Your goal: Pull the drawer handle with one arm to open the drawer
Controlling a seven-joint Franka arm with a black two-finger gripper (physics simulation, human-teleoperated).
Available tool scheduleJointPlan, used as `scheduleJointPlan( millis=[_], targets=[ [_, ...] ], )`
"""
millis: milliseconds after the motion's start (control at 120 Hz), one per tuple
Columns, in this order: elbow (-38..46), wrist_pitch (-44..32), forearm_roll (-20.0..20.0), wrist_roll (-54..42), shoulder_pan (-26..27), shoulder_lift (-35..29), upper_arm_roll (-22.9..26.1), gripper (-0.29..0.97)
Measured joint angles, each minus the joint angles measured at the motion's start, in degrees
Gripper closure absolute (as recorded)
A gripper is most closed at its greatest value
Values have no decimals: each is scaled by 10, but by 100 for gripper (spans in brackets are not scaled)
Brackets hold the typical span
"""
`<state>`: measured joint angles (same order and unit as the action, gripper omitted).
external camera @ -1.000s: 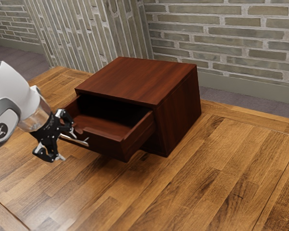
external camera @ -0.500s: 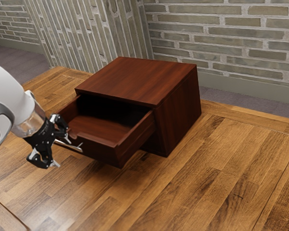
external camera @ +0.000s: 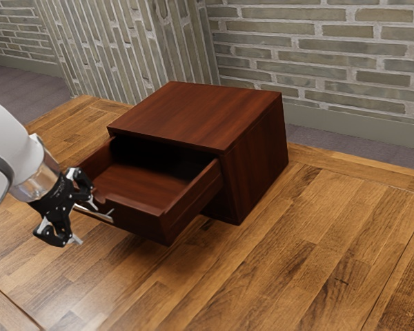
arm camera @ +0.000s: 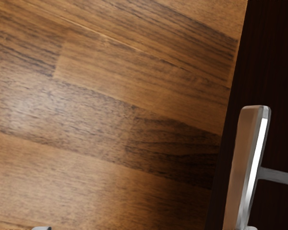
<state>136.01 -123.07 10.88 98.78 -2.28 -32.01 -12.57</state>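
A dark red wooden cabinet [external camera: 214,117] stands on the wooden table [external camera: 297,262]. Its single drawer [external camera: 155,189] is pulled well out toward the exterior view's left, and the inside is bare. A silver bar handle [external camera: 101,214] runs across the drawer front. My black gripper [external camera: 84,200] is at the handle's end, open, one finger hooked on it, with the white arm behind it at the view's left edge. In the wrist view the handle [arm camera: 247,167] stands close against the dark drawer front [arm camera: 273,67], with table planks beside it.
The table [external camera: 317,227] stretches wide to the exterior view's right and in front of the cabinet. A brick wall [external camera: 331,41] and a slatted panel [external camera: 124,41] stand behind, with grey floor [external camera: 27,86] past the table's edge.
My gripper has moved toward the exterior view's left and slightly down with one finger hooked on the handle. The drawer has slid further out of the cabinet.
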Motion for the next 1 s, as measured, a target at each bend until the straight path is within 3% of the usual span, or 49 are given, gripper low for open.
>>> scheduleJointPlan(
  millis=[1000],
  targets=[
    [-7, 8, 6, 16, 0, 0, 14, 22]
  ],
)
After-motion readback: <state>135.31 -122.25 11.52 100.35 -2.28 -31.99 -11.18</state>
